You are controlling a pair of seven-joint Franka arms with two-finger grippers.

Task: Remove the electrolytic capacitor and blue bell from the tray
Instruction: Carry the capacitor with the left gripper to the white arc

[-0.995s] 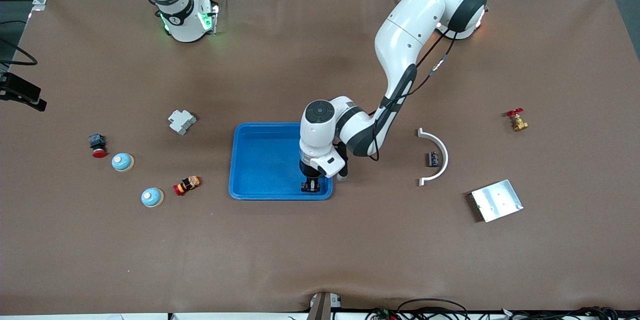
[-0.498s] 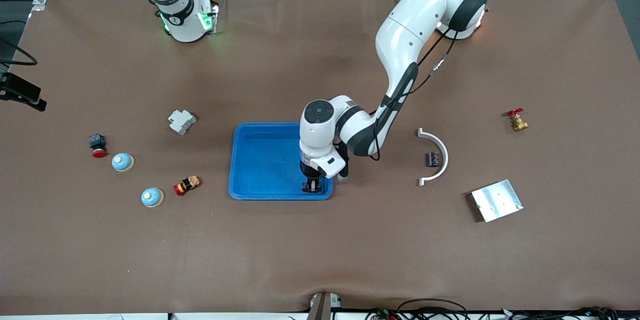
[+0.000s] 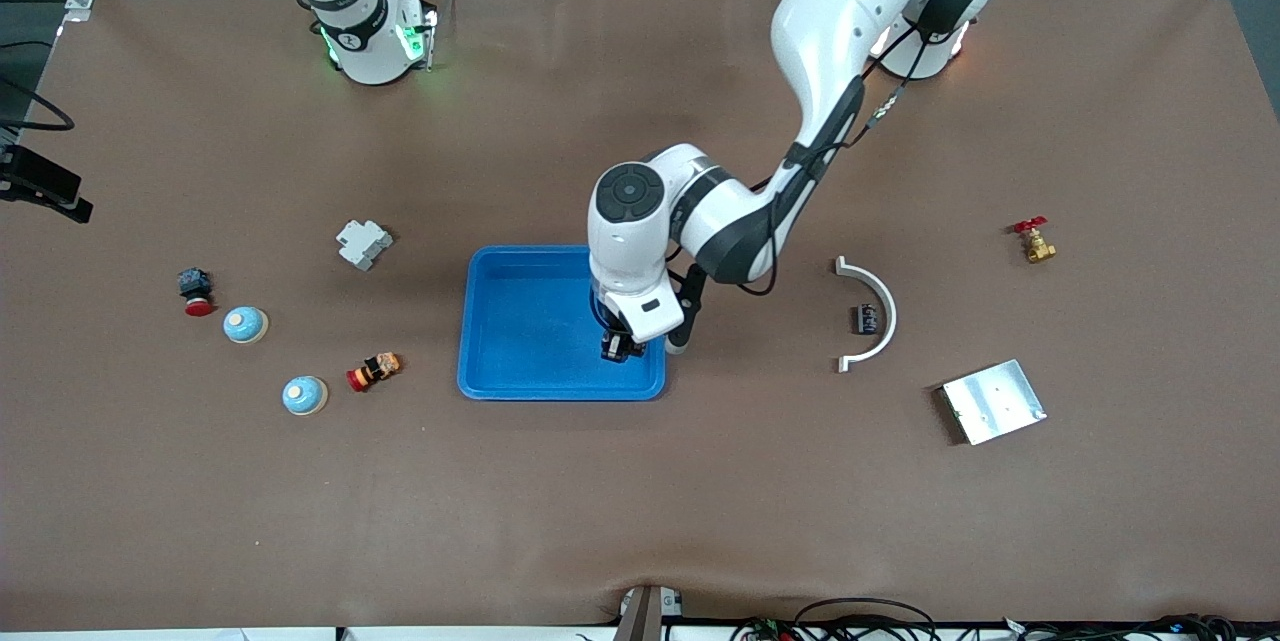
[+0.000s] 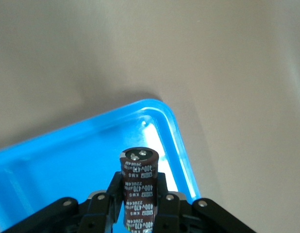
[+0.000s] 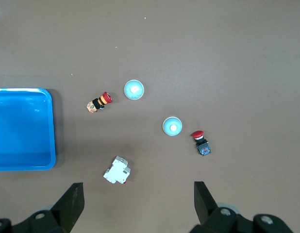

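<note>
My left gripper point(image 3: 620, 347) point(image 4: 138, 194) is shut on a dark brown capacitor point(image 3: 621, 351) point(image 4: 139, 184), which it holds upright over the blue tray point(image 3: 560, 389) point(image 4: 175, 133), at the corner near the front camera toward the left arm's end. Two pale blue bells point(image 3: 245, 325) point(image 3: 304, 395) sit on the table toward the right arm's end; the right wrist view shows both bells point(image 5: 133, 90) point(image 5: 172, 126) from high above. My right gripper point(image 5: 138, 199) is open and holds nothing; it hangs over the table near a white breaker point(image 5: 117, 170). It is at the left edge of the front view.
By the bells lie the white breaker point(image 3: 363, 243), a red-capped button point(image 3: 195, 291) and an orange-red part point(image 3: 374, 370). Toward the left arm's end are a white arc point(image 3: 884, 296) around a small dark part point(image 3: 866, 319), a metal plate point(image 3: 993, 401) and a brass valve point(image 3: 1035, 242).
The left arm has risen, carrying the capacitor up and a little away from the tray's near rim. The right arm has not moved.
</note>
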